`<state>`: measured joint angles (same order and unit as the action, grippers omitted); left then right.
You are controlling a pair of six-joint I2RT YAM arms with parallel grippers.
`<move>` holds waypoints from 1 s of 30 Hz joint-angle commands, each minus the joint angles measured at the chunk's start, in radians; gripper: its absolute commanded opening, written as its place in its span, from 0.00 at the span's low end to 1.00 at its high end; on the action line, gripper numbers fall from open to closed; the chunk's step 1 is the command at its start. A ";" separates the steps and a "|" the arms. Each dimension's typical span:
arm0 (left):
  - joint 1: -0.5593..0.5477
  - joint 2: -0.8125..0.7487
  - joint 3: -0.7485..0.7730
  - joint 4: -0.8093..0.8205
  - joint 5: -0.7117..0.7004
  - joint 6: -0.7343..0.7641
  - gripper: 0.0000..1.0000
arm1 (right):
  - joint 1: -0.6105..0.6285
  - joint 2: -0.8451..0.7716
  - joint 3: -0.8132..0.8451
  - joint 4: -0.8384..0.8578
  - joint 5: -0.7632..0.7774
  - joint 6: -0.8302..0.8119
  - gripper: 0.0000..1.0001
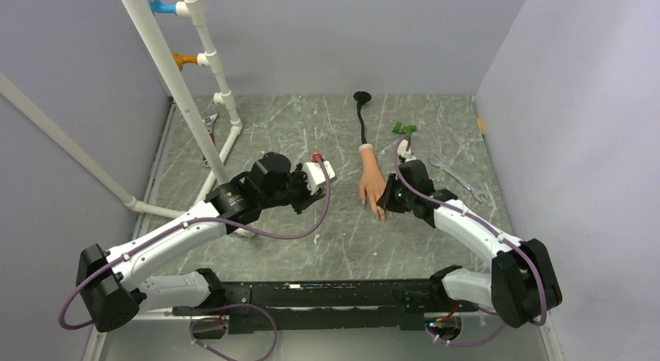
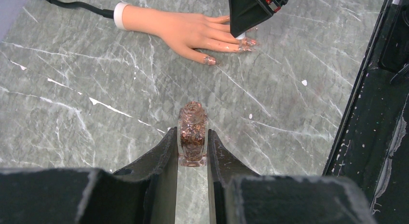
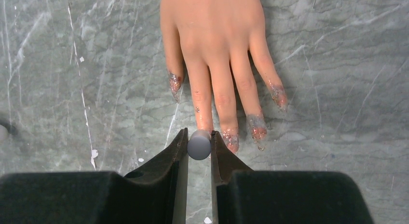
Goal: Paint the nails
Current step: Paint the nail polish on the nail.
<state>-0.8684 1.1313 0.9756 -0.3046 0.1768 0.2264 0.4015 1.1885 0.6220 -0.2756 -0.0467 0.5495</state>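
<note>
Nails [image 3: 257, 128] of a peach rubber mannequin hand [image 3: 212, 40] show patchy coppery glitter. The hand lies flat on the grey-green marbled table [image 1: 311, 127], slightly toward 3 o'clock from its centre in the top view, with the fingers pointing to 6 o'clock. At one fingertip the right gripper [image 3: 199, 136] is clamped tight on a small round grey brush cap [image 3: 199, 146]. Toward the hand's 9 o'clock, apart from it, the left gripper [image 2: 193, 147] pinches a small glass bottle of copper glitter polish [image 2: 192, 120].
</note>
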 commanded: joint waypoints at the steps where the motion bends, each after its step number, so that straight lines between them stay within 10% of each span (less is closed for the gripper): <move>1: -0.007 0.006 0.039 0.022 -0.012 0.018 0.00 | -0.007 0.005 0.050 0.034 0.025 -0.015 0.00; 30: -0.008 0.002 0.040 0.021 -0.017 0.020 0.00 | -0.010 -0.049 -0.042 0.005 -0.008 0.001 0.00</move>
<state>-0.8703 1.1385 0.9756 -0.3054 0.1673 0.2279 0.3943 1.1622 0.5865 -0.2832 -0.0376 0.5434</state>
